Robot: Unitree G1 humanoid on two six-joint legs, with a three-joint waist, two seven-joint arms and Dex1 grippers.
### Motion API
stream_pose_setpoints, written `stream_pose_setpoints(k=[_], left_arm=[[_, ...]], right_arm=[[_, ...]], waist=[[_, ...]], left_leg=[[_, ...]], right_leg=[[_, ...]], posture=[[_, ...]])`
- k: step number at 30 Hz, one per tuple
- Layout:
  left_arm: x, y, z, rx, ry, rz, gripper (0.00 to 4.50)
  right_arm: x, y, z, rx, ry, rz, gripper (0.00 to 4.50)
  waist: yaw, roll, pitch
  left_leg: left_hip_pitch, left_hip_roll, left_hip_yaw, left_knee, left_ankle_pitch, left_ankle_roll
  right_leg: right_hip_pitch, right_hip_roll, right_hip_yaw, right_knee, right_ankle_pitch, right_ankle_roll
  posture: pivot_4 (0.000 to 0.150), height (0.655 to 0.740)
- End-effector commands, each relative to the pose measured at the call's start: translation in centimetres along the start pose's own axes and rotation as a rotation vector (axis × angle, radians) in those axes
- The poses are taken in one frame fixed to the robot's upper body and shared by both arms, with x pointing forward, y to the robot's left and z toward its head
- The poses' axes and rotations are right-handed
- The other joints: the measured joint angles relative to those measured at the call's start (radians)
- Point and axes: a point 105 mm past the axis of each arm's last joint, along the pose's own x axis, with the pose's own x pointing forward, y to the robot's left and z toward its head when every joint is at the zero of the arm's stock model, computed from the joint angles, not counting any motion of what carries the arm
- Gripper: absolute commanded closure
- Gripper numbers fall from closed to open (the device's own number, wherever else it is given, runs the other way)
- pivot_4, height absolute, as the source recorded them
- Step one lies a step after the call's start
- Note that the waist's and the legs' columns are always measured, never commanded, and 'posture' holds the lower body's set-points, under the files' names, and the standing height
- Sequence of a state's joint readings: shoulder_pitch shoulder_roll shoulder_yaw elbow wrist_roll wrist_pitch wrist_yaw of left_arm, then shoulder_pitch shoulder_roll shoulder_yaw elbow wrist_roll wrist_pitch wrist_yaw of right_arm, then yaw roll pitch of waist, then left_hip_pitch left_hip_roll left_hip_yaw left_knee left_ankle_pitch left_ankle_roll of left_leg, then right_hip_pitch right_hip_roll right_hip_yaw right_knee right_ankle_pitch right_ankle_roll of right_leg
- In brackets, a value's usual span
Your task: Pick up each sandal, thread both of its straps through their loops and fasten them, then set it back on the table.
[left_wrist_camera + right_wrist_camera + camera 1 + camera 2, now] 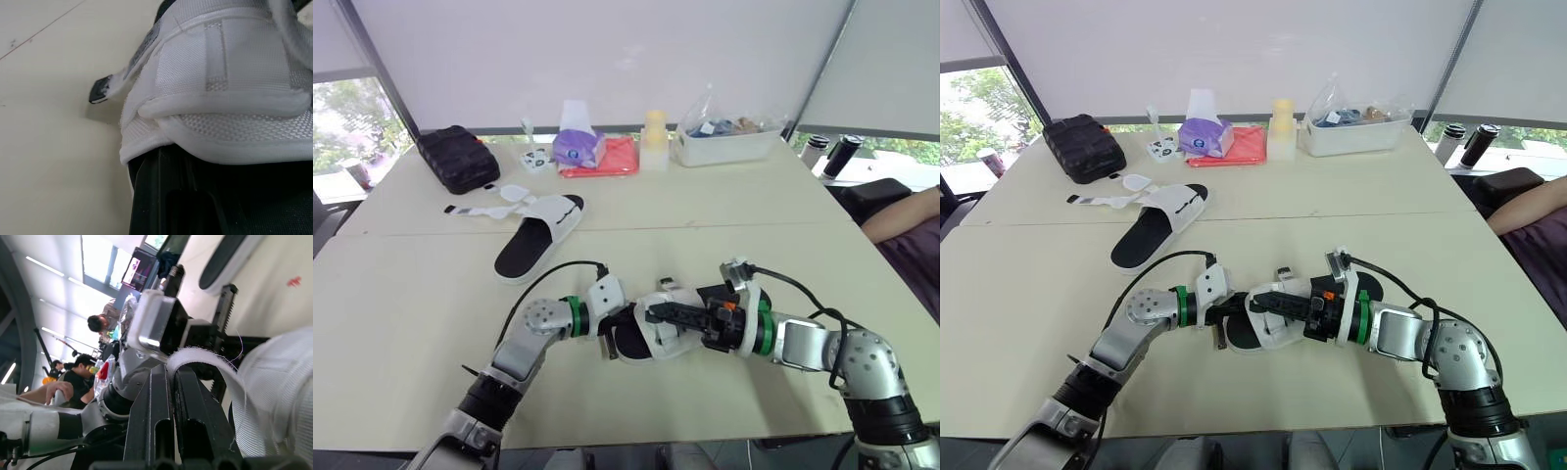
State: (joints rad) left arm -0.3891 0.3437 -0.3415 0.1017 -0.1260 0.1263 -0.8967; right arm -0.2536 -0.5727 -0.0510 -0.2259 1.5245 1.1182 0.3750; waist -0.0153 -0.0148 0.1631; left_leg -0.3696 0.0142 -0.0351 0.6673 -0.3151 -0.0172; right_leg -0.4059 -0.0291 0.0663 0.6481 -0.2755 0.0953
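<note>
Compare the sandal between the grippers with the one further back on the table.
The near sandal sits between the left gripper and the right gripper, which pinches its strap; the far sandal lies untouched. The near sandal's upper is folded over its footbed; the far sandal's straps trail open across the table. Both are white with black footbeds.

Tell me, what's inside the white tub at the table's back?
A clear plastic bag rises from the white tub, with bluish bits at its rim. The walls hide anything lower.
</note>
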Motion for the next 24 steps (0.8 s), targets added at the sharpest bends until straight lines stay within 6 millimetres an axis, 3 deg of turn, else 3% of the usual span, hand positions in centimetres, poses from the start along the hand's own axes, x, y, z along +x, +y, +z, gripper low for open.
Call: stream_pose_setpoints(k=[1, 4, 10, 14, 17, 19, 21, 24], left_arm=[[-0.1, -0.5, -2.2, -0.040, 0.086, 0.001, 4.50], [0.0, -0.4, -2.2, -0.041, 0.085, 0.000, 4.50], [0.0, -0.5, -2.3, -0.046, 0.085, 0.002, 4.50], [-0.1, -0.5, -2.3, -0.049, 0.085, 0.008, 4.50], [-0.2, -0.5, -2.4, -0.052, 0.087, 0.009, 4.50], [-0.2, -0.6, -2.4, -0.052, 0.088, 0.006, 4.50], [-0.1, -0.6, -2.4, -0.052, 0.088, 0.001, 4.50], [0.0, -0.5, -2.3, -0.051, 0.088, 0.001, 4.50]], right_arm=[[0.3, 0.6, 0.4, -0.037, -0.012, 0.004, 4.45], [0.5, 0.1, 0.1, -0.052, 0.012, -0.031, 3.52], [0.3, 0.3, 1.5, -0.077, -0.006, -0.047, 0.62], [-1.1, 2.0, 3.7, -0.195, -0.020, -0.021, 0.62], [-1.7, 3.2, 6.1, -0.397, -0.014, -0.038, 0.62], [-1.4, 1.9, 7.0, -0.592, 0.039, -0.141, 0.62], [-0.7, 0.4, 6.4, -0.780, 0.154, -0.197, 0.62], [0.5, -0.6, 5.4, -0.839, 0.238, -0.133, 0.62]], waist=[[0.000, 0.000, 0.000], [0.001, 0.000, 0.000], [0.001, 0.000, 0.000], [0.002, 0.000, 0.000], [0.002, 0.001, 0.000], [0.001, 0.001, 0.000], [0.001, 0.002, -0.001], [0.001, 0.002, -0.001]], left_leg=[[0.000, 0.000, 0.000, 0.000, 0.000, 0.000], [0.000, 0.000, 0.000, 0.000, 0.000, 0.000], [0.000, 0.000, 0.000, 0.000, 0.000, 0.000], [-0.001, 0.000, 0.000, 0.000, 0.000, 0.000], [-0.002, -0.001, 0.000, 0.000, 0.000, 0.000], [-0.002, -0.001, 0.000, 0.000, 0.000, 0.000], [-0.001, -0.001, 0.001, 0.000, 0.000, 0.000], [-0.001, -0.002, 0.002, 0.000, 0.000, 0.000]], right_leg=[[0.000, 0.000, 0.000, 0.000, 0.000, 0.000], [0.000, 0.000, 0.000, 0.000, 0.000, 0.000], [0.000, 0.000, 0.000, 0.000, 0.000, 0.000], [0.000, 0.000, 0.000, 0.000, 0.000, 0.000], [-0.002, -0.001, 0.000, -0.001, 0.000, 0.000], [-0.002, 0.000, 0.000, -0.001, 0.000, 0.000], [-0.001, 0.001, 0.000, -0.001, 0.000, 0.000], [-0.002, 0.001, 0.000, -0.001, 0.000, 0.000]], posture=[[0.150, 0.7400], [0.150, 0.7400], [0.150, 0.7400], [0.150, 0.7400], [0.150, 0.7400], [0.150, 0.7400], [0.150, 0.7400], [0.150, 0.7400]])
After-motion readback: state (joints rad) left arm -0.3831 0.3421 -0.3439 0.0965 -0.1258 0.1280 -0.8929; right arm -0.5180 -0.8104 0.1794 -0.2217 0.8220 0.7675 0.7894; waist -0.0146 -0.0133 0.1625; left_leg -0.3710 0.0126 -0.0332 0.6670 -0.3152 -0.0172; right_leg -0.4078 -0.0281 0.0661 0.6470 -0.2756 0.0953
